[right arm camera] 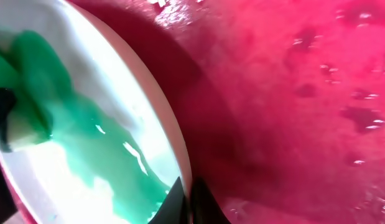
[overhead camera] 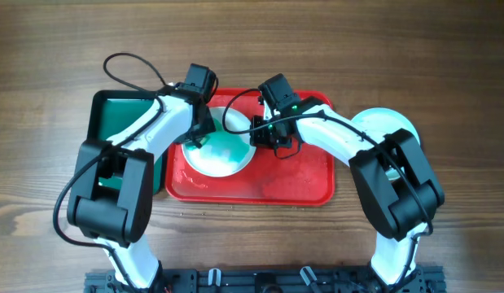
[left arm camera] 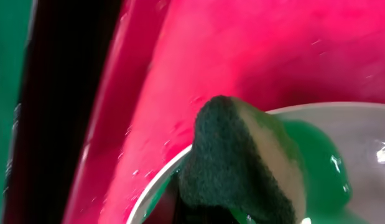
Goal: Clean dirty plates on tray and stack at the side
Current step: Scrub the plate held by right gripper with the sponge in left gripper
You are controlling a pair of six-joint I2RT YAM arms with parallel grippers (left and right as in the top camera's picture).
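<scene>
The plate (overhead camera: 227,155) is seen on the left half of the tray (overhead camera: 304,185), lying flat, with a green smear (right arm camera: 86,143) spread across its middle. It is flanked by both arms. The left gripper (overhead camera: 199,134) is placed at the plate's far-left rim and the right gripper (overhead camera: 264,138) at its right rim.

In the right wrist view the right gripper's fingers (right arm camera: 172,205) are seen pressed together on the rim, one on each side of it, so the plate is pinned in place. The left gripper's fingers are not clearly shown. The sponge (left arm camera: 242,162) rises from where they would be, so it is judged to be pinched between them. The sponge is set down on the rim, just at the edge of the smear.

The coming stroke is judged to turn on one relation: the smear lies to the right of and nearer than the sponge, towards the plate's centre. The sponge is therefore expected to be drawn inward across the plate, towards the right gripper's hold. No long axis is offered by the round plate itself.

A second plate (overhead camera: 390,120) is seen off the tray at the right, partly hidden under the right arm, which is the nearer arm to it. A green tray (overhead camera: 113,114) lies beside the red one at the left.
</scene>
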